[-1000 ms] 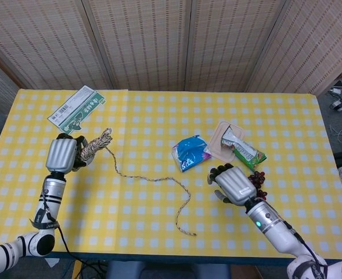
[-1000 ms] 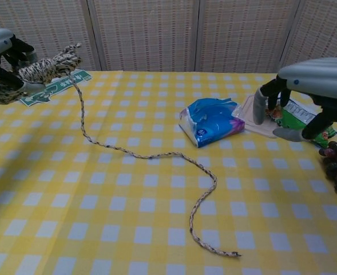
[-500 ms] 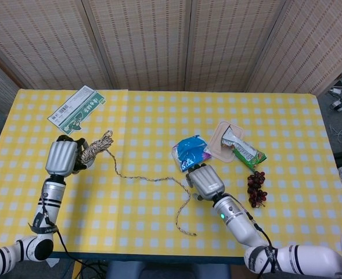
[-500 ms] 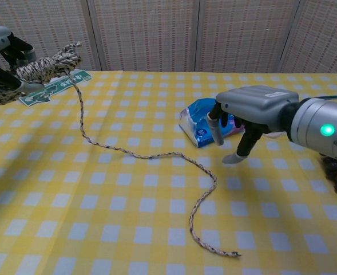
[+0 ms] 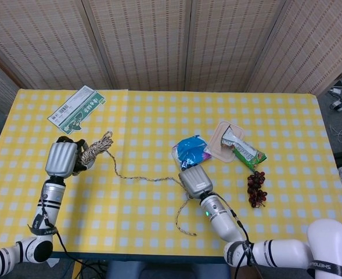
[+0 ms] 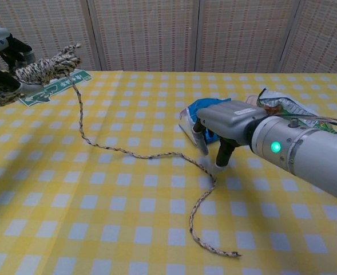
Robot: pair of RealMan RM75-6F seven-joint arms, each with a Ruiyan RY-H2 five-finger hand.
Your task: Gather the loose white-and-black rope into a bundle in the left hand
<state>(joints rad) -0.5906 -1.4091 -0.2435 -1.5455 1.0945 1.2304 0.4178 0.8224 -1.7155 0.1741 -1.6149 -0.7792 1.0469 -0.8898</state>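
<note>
So the left hand [image 5: 62, 157] is up off the counter [image 5: 287, 122] on the left side, fingers wrapped around a wad of the white-and-black rope [image 5: 149, 179], with a couple of loops poking out past the hand toward the back. From that bundle the loose part drops to the yellow checked cloth and snakes across to the middle, then bends down toward the front edge, where the free end lies on its own.

The right hand [image 6: 222, 127] is right over that bend. Fingers [image 6: 222, 156] point down, a bit apart, tips at the counter on either side of the rope or very nearly; I can't tell if they actually touch it, and nothing is in the hand yet.

Just behind it sits a blue tissue pack [image 5: 189, 150]. Further right there's a shallow beige tray [image 5: 222, 145] with a green snack wrapper [image 5: 249, 154] hanging out of it, and a bunch of dark grapes [image 5: 256, 188] nearby. A green and white leaflet [image 5: 77, 109] lies at the back left.
</note>
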